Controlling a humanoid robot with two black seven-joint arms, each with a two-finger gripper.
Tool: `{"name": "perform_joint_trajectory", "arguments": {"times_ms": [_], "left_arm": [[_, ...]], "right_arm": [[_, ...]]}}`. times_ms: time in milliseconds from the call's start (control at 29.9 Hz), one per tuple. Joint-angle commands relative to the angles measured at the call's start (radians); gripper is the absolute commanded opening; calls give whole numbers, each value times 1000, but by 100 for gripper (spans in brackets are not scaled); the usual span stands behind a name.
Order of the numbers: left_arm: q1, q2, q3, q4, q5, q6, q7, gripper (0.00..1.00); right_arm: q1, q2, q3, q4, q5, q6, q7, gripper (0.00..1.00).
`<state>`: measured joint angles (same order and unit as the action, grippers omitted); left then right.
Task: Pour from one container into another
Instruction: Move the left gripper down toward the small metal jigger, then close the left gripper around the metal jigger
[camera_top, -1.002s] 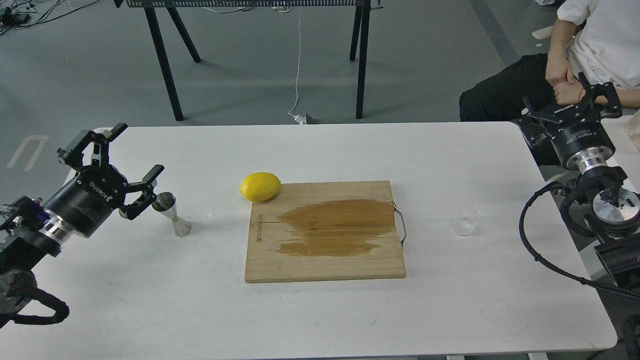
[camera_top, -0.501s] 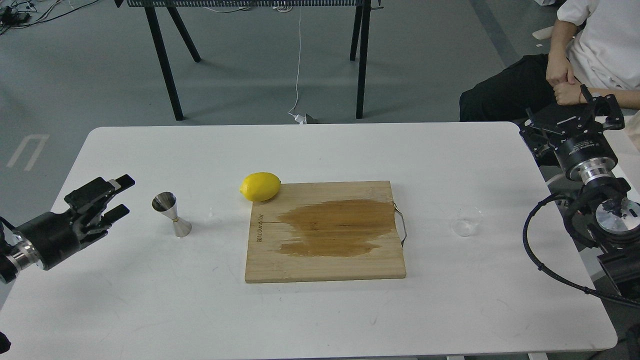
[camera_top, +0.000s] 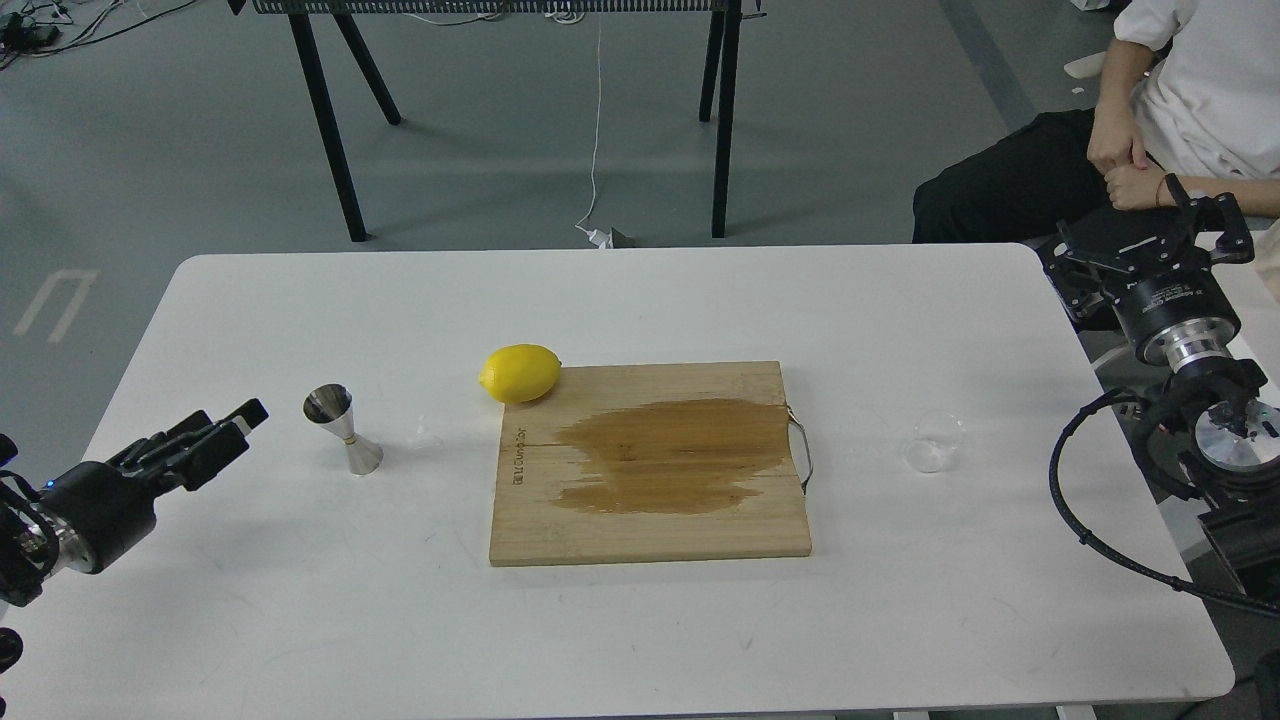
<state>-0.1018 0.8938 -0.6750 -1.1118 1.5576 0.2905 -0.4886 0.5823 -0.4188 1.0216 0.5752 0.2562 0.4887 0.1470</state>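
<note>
The steel jigger stands upright on the white table, left of the cutting board. The small clear cup sits upright to the right of the board, and I cannot tell what it holds. My left gripper hovers well above the table, about a hand's width left of the jigger, touching nothing; it is seen side-on, so its fingers overlap. My right gripper is raised beyond the table's right edge, well behind and to the right of the cup, its fingers spread wide and empty.
A wooden cutting board with a dark wet stain lies mid-table, with a lemon at its back left corner. A seated person is close behind my right gripper. Black table legs stand on the floor beyond.
My left arm has drawn back from the jigger toward the front left and turned side-on. My right gripper has shifted slightly right, still spread open.
</note>
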Motion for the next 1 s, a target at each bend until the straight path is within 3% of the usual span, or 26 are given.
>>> {"name": "perform_joint_trajectory", "arguments": {"times_ms": [0, 167, 468, 635, 802, 969], "left_arm": [[-13, -27, 87, 53, 114, 111, 0, 88], [-59, -148, 103, 199, 309, 198, 0, 85], [-153, -323, 104, 441, 433, 198, 0, 81], [-180, -365, 104, 452, 447, 198, 0, 76], [-202, -372, 104, 452, 447, 198, 0, 63], [-220, -375, 104, 457, 446, 198, 0, 60]], "right_arm": [[-1, 2, 0, 0, -2, 0, 0, 100], [-2, 2, -1, 0, 0, 0, 0, 100], [-7, 2, -1, 2, 0, 0, 0, 100], [-9, 2, -3, 2, -2, 0, 0, 100], [-10, 2, -3, 0, -2, 0, 0, 100], [-18, 2, -3, 0, -2, 0, 0, 100]]}}
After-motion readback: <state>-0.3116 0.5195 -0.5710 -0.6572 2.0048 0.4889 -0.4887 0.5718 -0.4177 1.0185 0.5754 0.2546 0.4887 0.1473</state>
